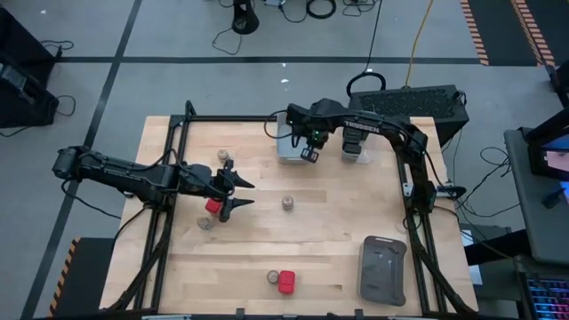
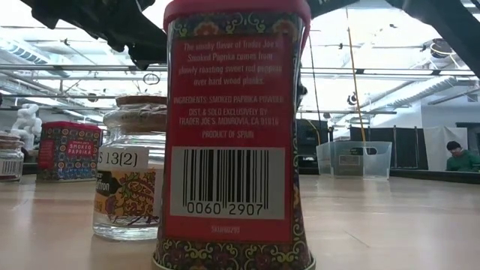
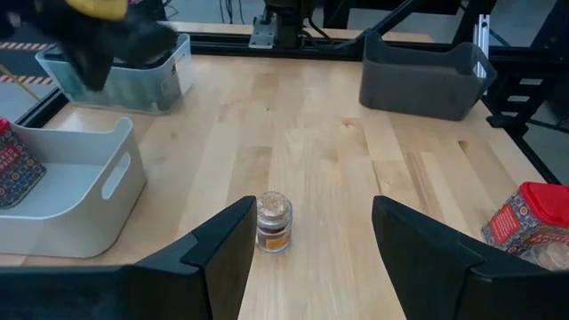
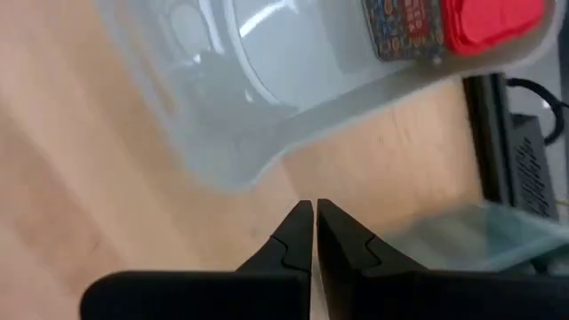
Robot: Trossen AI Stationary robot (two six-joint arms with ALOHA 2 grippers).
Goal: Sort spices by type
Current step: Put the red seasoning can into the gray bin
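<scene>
The left pincer (image 1: 242,193), spread wide and empty, points at a lone round jar (image 1: 288,204) mid-table as if lining up a pick, while the right pincer (image 1: 309,154), pressed closed on nothing, hangs by the grey bin (image 1: 286,151) already holding a red-capped spice (image 4: 484,21).

The red paprika tin (image 2: 232,135) reads "Trader Joe's", "Product of Spain", barcode 0060 2907; the jar (image 2: 133,176) "13(2)".

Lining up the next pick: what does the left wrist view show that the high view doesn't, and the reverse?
Only the left wrist view: a red-capped tin inside the light grey bin. Only the high view: a tin and jar beside the left gripper. Both: the left gripper, jaws open, facing the lone jar.
</scene>
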